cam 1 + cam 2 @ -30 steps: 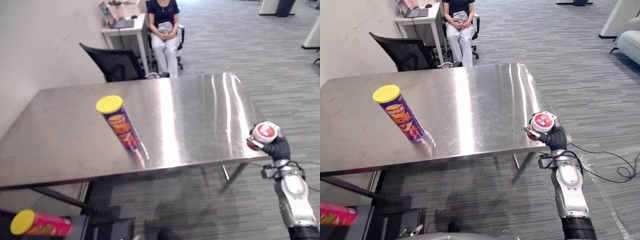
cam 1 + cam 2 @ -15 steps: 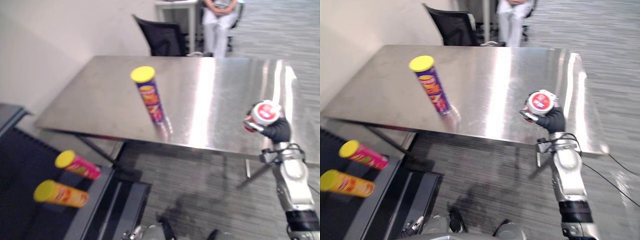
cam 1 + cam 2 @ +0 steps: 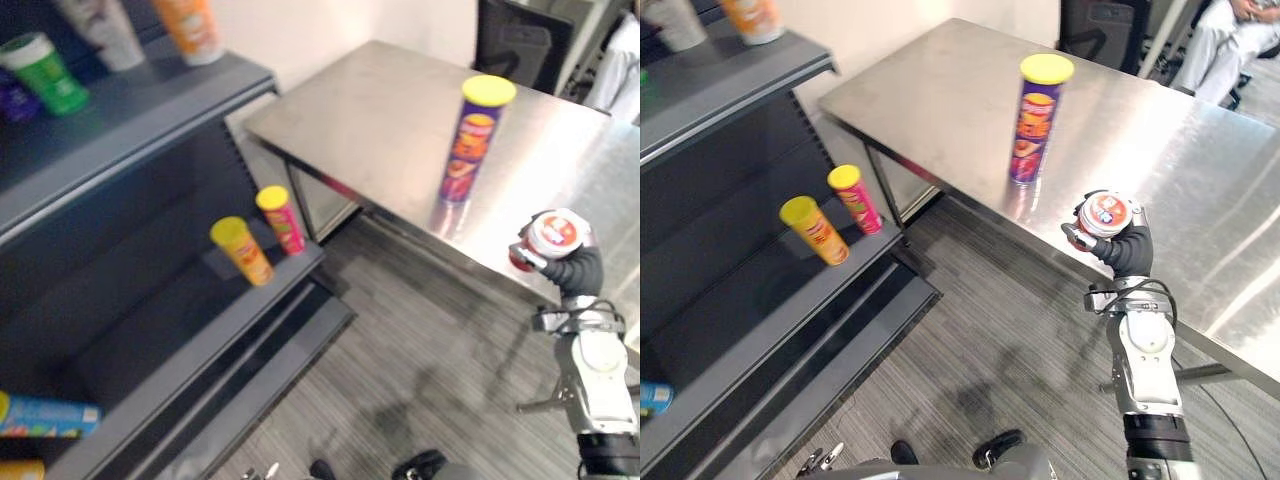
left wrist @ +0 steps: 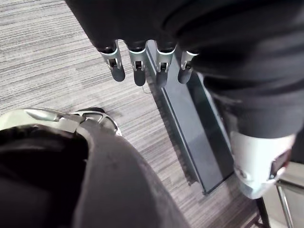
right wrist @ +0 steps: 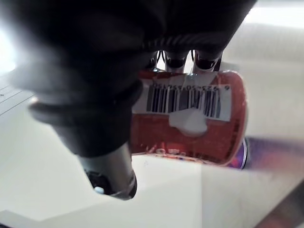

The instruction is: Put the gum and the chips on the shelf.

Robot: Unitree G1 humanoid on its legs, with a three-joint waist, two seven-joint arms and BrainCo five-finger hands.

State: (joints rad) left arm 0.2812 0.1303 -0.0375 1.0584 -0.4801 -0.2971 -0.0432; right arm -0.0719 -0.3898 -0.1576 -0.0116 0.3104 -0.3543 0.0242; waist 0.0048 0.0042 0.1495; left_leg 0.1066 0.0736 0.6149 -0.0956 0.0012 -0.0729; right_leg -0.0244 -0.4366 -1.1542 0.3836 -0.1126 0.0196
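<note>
1. The right robot hand (image 3: 1129, 256) is raised, its fingers curled round the gum (image 3: 1106, 212), a round red tub with a red-and-white top. The right wrist view shows a barcode label on the tub's side. The tub is held in the air by the near edge of the counter.
2. The left robot hand (image 4: 137, 64) hangs over grey carpet floor (image 4: 57, 57), its fingers straight and relaxed, holding nothing.
3. A dark grey shelf (image 3: 120, 125) with several boards stands to the robot's left, well apart from the gum.
4. The steel counter (image 3: 940, 90) stands to the right of the shelf, 1 of its corners close to the shelf's end.
5. A black chair (image 3: 520, 45) stands behind the counter, and a seated person (image 3: 1230, 40) shows beyond it.
6. The chips (image 3: 1037, 120), a purple can with a yellow lid, stand upright on the counter near its front edge, near the gum but apart from it.
7. 2 yellow-lidded cans, an orange can (image 3: 240, 250) and a pink can (image 3: 281, 218), sit side by side on a middle board.
8. A green tub (image 3: 42, 72) and an orange tub (image 3: 190, 25) stand on the top board.
9. A blue can (image 3: 45, 415) lies on a lower board.
</note>
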